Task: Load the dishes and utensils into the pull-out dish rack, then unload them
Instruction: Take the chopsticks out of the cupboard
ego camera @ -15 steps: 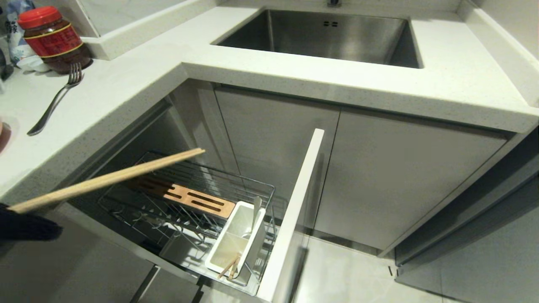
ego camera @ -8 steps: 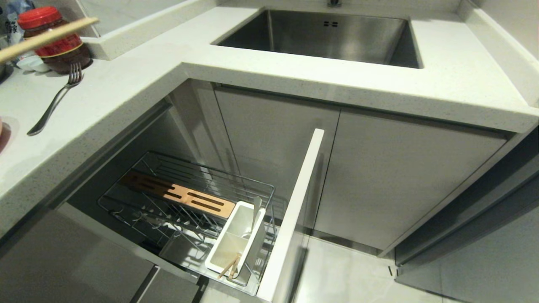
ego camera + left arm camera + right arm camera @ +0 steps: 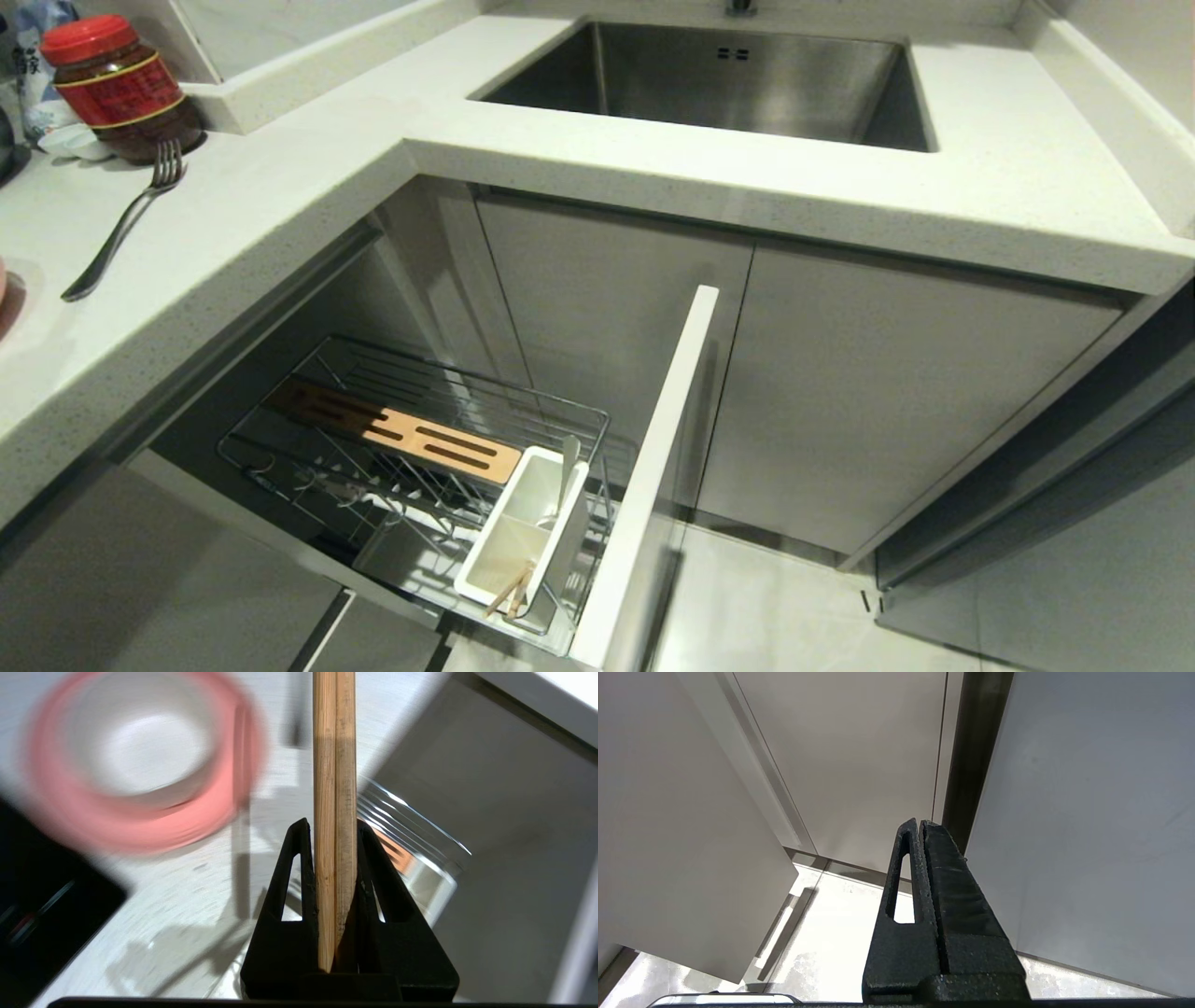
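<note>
The left gripper (image 3: 334, 833) was clamped on the chopsticks (image 3: 334, 788), with the bowl (image 3: 140, 749) at ten o'clock; the right gripper (image 3: 920, 828) hung clenched, empty.

The head camera looks steeply down on the pull-out dish rack (image 3: 420, 457) at seven o'clock; the left wrist camera shares its wires (image 3: 411, 830); the right wrist camera faces cabinet doors (image 3: 859, 756) closely.

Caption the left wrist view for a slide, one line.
Left gripper shut on a pair of wooden chopsticks above the counter, pink and white bowl beyond.
</note>
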`<state>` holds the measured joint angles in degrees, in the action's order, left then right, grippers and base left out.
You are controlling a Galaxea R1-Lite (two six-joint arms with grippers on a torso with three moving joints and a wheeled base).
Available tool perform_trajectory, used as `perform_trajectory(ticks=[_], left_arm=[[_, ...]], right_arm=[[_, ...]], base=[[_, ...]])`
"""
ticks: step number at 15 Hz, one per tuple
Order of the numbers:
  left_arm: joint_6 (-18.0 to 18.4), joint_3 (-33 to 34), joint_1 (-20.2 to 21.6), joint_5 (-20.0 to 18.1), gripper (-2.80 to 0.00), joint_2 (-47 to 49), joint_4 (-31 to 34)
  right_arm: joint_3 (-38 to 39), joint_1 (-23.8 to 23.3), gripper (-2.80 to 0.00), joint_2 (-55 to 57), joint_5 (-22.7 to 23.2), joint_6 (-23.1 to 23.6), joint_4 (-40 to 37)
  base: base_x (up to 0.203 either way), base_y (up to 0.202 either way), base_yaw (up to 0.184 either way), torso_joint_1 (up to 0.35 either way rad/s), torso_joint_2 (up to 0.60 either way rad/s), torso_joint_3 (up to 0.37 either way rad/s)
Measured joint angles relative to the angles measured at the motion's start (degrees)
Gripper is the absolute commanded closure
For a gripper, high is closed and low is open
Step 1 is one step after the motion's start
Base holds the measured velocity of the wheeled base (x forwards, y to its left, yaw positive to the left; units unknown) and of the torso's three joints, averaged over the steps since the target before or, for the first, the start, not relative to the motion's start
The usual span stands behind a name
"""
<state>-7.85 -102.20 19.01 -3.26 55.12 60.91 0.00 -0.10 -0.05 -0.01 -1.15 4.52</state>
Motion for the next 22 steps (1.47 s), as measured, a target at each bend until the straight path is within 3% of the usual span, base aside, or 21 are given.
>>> perform_trajectory(ticks=[3,7,14,22], left_arm=[[-4.82,3.01,13.99,0.42,0.0,-0.76,-0.14],[-10.62,7.63,23.18,0.65,0.0,-1.19,-0.45],[-13.87,14.73,26.39,0.59,0.0,2.53,-0.86],[-13.98,22.62,27.84,-0.99,0.0,5.21,-8.11]], right_arm=[[0.0,0.0,0.0,0.0,0.01,0.0,-0.01],[0.0,0.0,0.0,0.0,0.0,0.0,0.02],[0.0,0.0,0.0,0.0,-0.02,0.01,0.01],[0.0,0.0,0.0,0.0,-0.02,0.0,0.02]], base=[[0.0,0.0,0.0,0.0,0.0,0.0],[0.0,0.0,0.0,0.0,0.0,0.0],[0.0,0.0,0.0,0.0,0.0,0.0],[0.0,0.0,0.0,0.0,0.0,0.0]])
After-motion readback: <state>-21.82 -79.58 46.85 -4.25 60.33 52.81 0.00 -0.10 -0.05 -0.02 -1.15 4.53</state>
